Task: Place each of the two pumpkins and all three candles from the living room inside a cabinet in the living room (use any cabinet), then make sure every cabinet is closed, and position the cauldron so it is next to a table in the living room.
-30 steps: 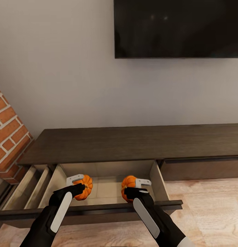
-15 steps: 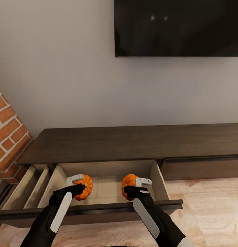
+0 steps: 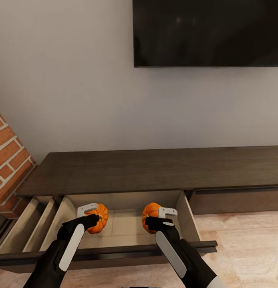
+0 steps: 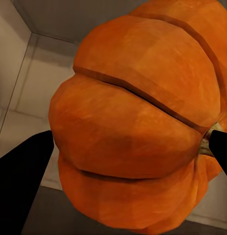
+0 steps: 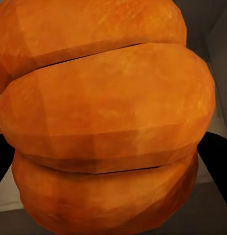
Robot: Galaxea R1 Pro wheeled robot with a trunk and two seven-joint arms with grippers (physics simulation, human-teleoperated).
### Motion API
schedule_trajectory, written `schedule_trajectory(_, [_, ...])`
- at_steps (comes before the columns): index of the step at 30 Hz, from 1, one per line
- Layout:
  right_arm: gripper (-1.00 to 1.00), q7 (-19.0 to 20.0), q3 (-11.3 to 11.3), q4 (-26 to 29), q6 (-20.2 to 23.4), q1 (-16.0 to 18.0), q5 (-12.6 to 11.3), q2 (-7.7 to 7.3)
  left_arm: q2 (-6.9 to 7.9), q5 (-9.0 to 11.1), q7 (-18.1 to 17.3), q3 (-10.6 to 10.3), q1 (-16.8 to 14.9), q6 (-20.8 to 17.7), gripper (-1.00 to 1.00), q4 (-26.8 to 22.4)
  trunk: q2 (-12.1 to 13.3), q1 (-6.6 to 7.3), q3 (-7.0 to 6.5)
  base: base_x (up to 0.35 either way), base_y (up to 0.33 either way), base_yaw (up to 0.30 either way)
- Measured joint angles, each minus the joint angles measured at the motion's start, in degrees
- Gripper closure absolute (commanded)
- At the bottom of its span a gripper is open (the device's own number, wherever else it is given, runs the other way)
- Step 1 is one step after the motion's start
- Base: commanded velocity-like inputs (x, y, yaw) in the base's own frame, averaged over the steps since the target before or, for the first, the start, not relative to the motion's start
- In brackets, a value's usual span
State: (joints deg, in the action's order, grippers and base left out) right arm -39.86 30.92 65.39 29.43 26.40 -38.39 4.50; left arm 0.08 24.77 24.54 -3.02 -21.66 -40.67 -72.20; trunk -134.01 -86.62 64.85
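Wood floor [image 3: 243, 240] under open dark cabinet [image 3: 155, 168]

A plain pale grey wall [image 3: 75, 80] fills the far side. A dark flat television [image 3: 207, 32] hangs on it, at the upper right. A red brick column [image 3: 9, 160] stands left. The floor [image 3: 243, 236] is light wood.

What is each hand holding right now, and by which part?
Left hand grips one pumpkin across its ribbed sides; right hand grips the other pumpkin likewise, both over the open drawer.
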Motion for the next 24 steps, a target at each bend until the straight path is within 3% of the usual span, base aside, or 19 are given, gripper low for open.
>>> schedule_trajectory(24, [1.00, 0.00, 0.00, -0.04, 0.07, -0.01, -0.33, 0.00, 0.00, 0.15, -0.02, 0.00, -0.01, 0.01, 1.00, -0.14, -0.80, -0.46, 0.36, 0.007, 0.000, 0.000])
